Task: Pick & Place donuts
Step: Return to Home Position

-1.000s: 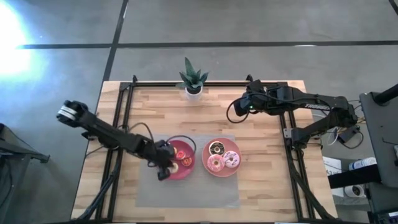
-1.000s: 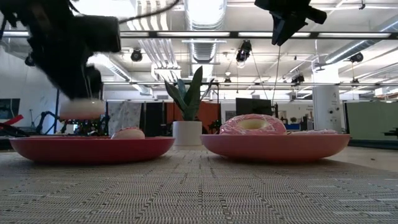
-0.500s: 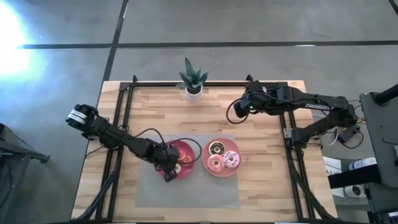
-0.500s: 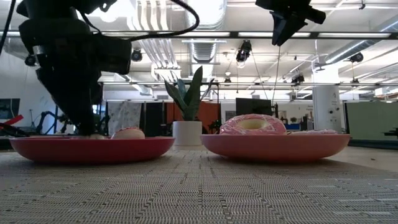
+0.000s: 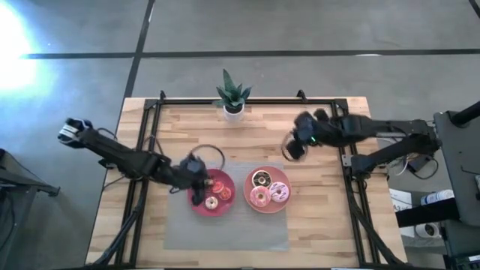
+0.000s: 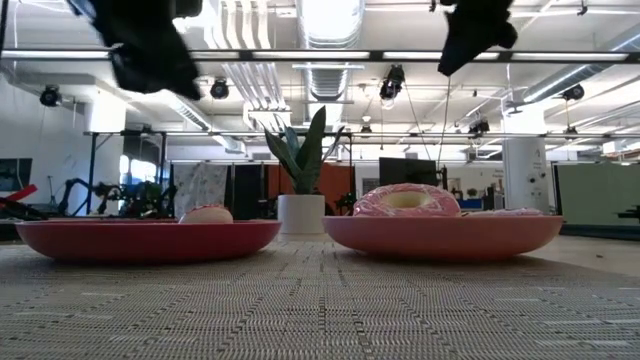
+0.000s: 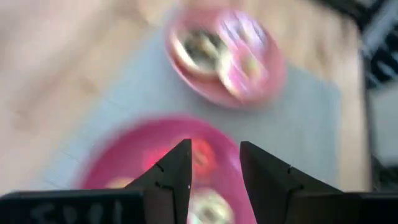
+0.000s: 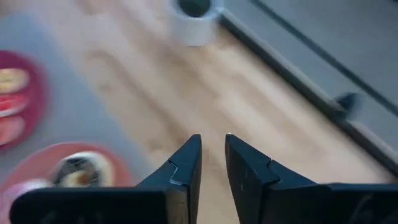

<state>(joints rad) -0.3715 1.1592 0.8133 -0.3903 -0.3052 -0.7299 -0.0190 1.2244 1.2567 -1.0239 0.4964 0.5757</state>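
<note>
Two pink-red plates sit side by side on a grey mat. The left plate [image 5: 214,193] [image 7: 143,143] holds tiny donuts, among them a red one [image 5: 219,186] [image 7: 200,155] and a cream one [image 5: 211,202] [image 6: 205,213]. The right plate [image 5: 268,189] [image 6: 440,235] carries three larger donuts: chocolate [image 5: 262,178] [image 8: 78,168], pink [image 5: 260,197] [image 6: 405,200] and lilac [image 5: 279,192]. My left gripper [image 5: 197,193] [image 7: 214,146] hovers open above the left plate's left part, holding nothing. My right gripper [image 5: 289,150] [image 8: 212,138] hangs high, beyond the right plate's far side, fingers a narrow gap apart and empty.
A potted plant [image 5: 232,96] [image 6: 302,190] stands at the middle of the table's far edge. The grey mat [image 5: 225,225] stretches toward the near edge, and bare wood [image 5: 322,202] lies to the right of the plates. Black frame rails [image 5: 142,150] run along both sides.
My left gripper carried a cream tiny donut down onto the left plate, opened and let it go, then rose clear; the donut now lies on the plate. My right gripper has moved toward the near edge, closer to the right plate.
</note>
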